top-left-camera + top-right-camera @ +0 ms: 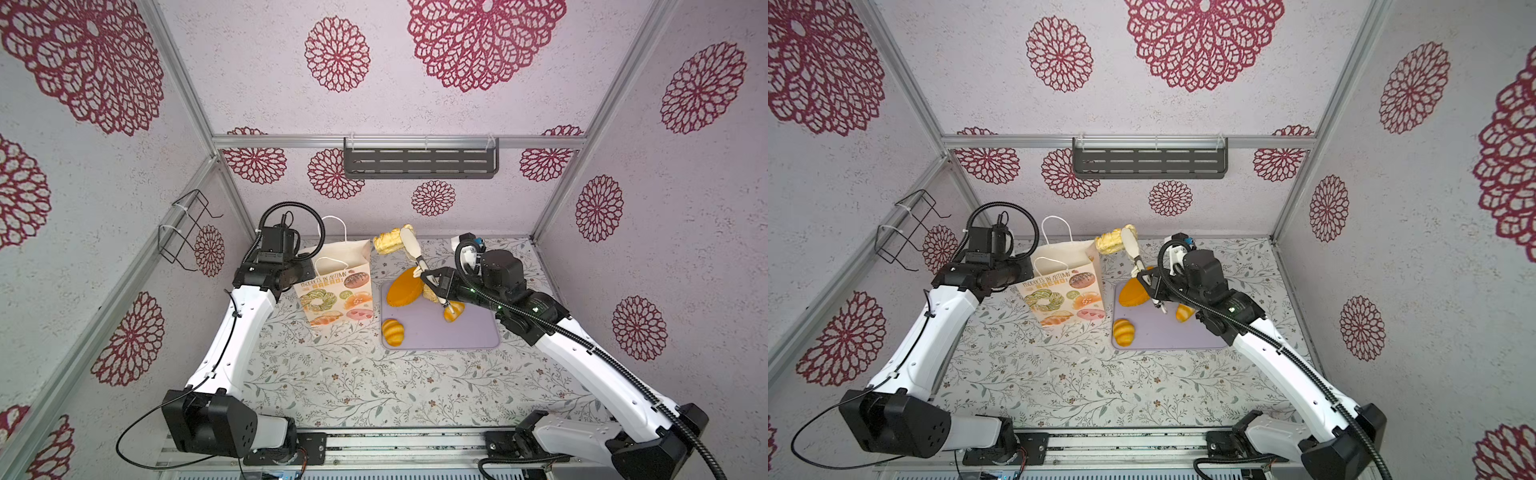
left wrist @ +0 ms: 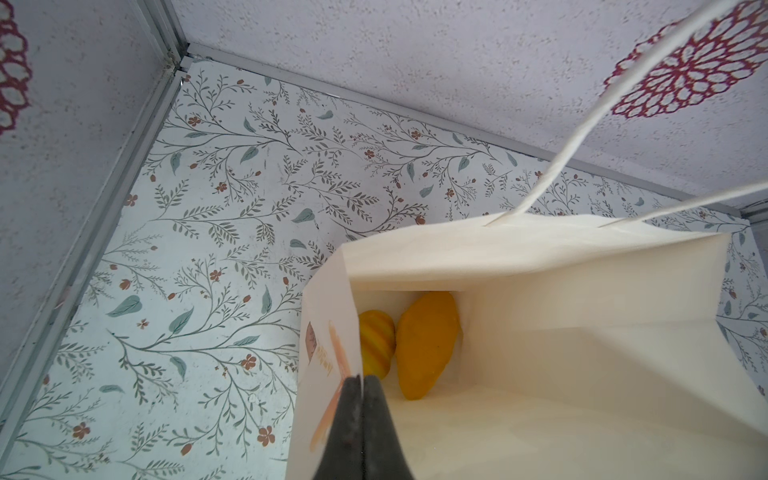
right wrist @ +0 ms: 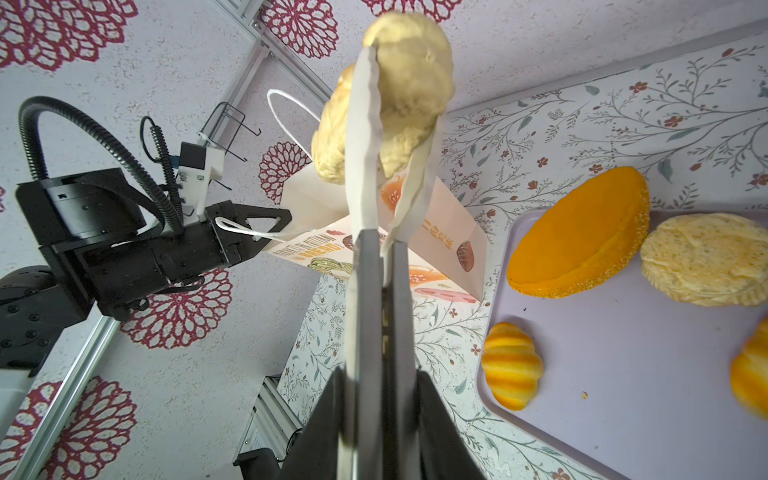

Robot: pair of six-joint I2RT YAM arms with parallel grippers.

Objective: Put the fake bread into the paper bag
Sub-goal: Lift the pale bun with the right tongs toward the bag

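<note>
Clock bearings taken in a top view. right claw (image 3: pixel 380 249) is clamped on white tongs (image 1: pixel 411 245), whose tips pinch a pale loaf (image 1: pixel 390 243) in the air, at 11 o'clock from that claw. The loaf's long axis runs roughly 9–3. The mouth of the paper bag (image 1: pixel 332 291) lies at 9 o'clock, just beside the loaf. left claw (image 2: pixel 361 382) is pressed together on the bag's rim (steadying it, probably). Likely next: carry toward 9, then release.
</note>
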